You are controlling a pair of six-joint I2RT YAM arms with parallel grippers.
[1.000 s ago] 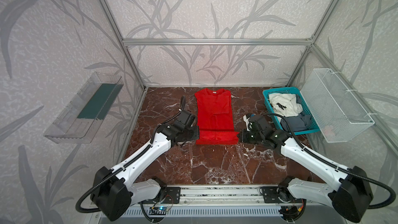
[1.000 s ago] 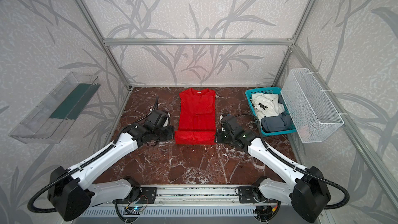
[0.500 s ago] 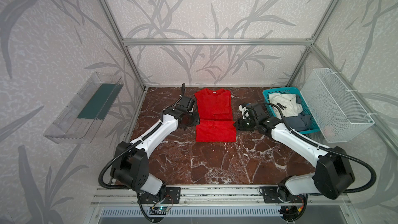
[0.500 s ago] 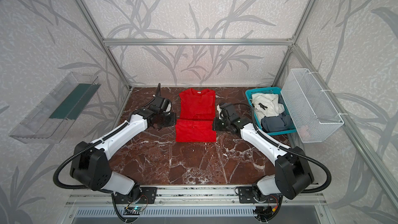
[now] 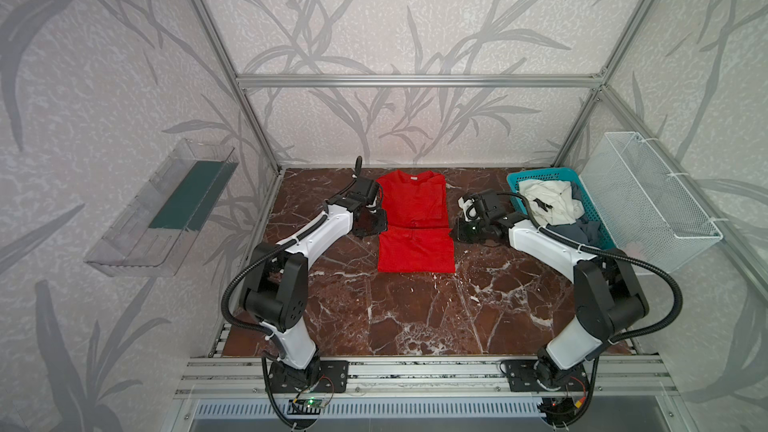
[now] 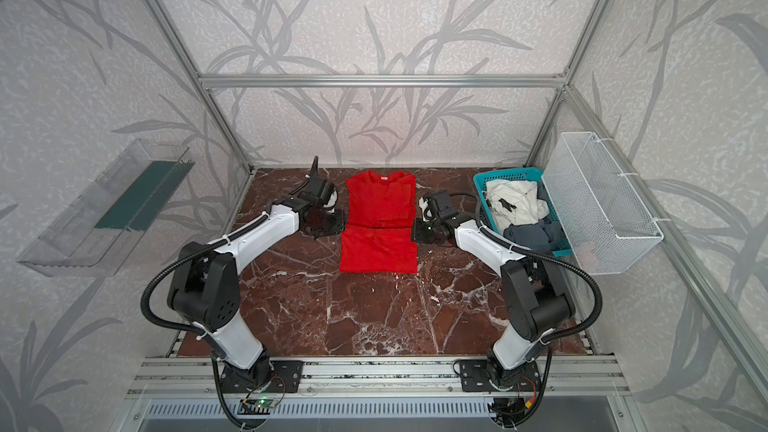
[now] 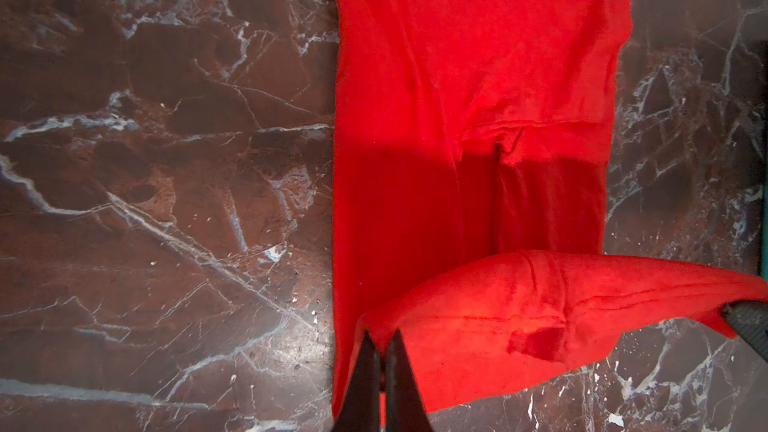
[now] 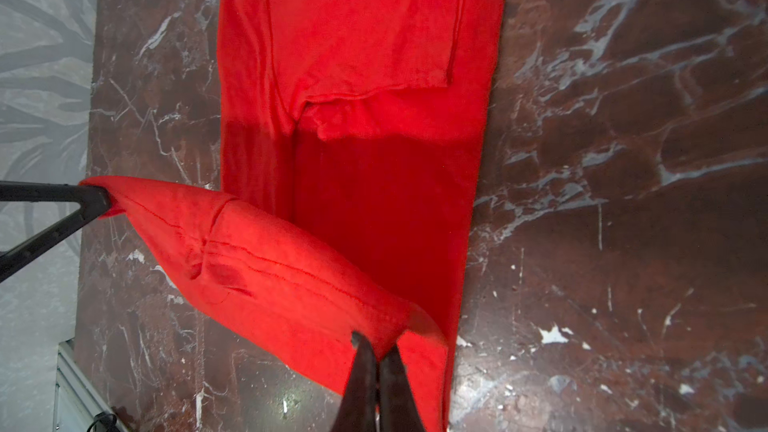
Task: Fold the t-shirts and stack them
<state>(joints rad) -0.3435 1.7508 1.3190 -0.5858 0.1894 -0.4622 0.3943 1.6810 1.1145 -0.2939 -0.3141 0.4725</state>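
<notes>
White arms (image 5: 316,235) (black joints (image 5: 274,299))

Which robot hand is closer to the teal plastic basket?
Right. The right hand grips the red cloth t-shirt on the side facing the teal plastic basket; the left hand grips its far side.

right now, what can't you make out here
- left pincer, right pincer: tips hidden under their wrists in both top views
- grey-blue t-shirt: mostly under the white t-shirt in the teal basket
- pale thing in wire basket: blurred by mesh
- red t-shirt: collar cut off in wrist views

No readable text anywhere, white neck tag (image 5: 414,177) on red tee (image 5: 409,205) illegible
</notes>
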